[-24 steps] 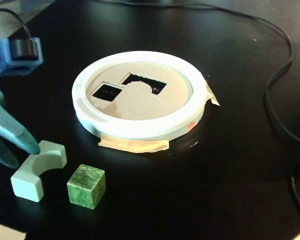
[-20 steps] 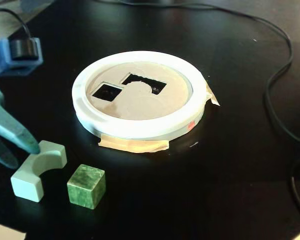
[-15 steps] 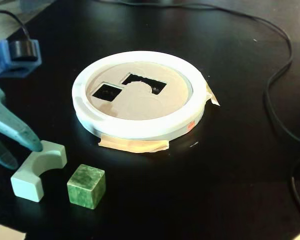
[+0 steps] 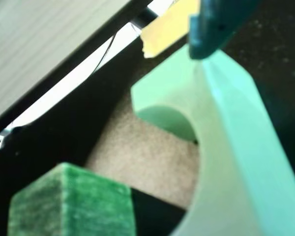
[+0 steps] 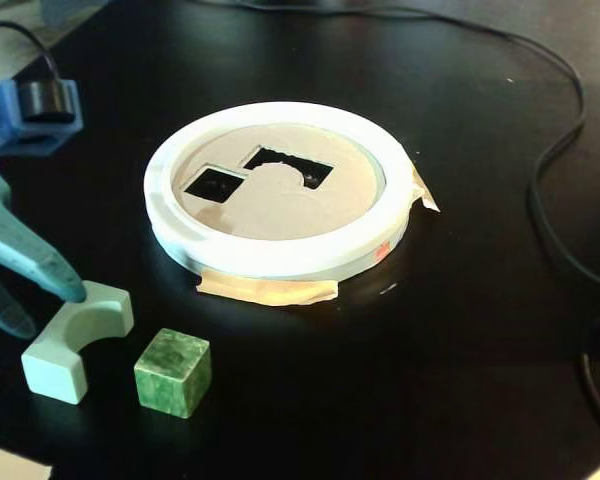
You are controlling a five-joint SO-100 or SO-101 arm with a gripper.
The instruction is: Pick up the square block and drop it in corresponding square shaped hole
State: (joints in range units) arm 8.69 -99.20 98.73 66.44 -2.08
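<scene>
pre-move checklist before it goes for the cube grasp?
1. End effector open: ok, fingers spread.
2. End effector around the square block: not ok, it sits at the arch block, left of the cube in the fixed view.
3. Cube free and upright on the table: ok.
4. Square shaped hole unobstructed: ok.
5. White ring taped down: ok, tape visible at the front edge.
6. Finger touching the arch block: cannot tell.

The fixed view looks down at a slant across the black table [image 5: 460,380] from the near side, taking in the white ring [image 5: 280,255], while the wrist view sits very close and blurred, sharing the square block [image 5: 172,373] and arch block [image 5: 75,340].
</scene>
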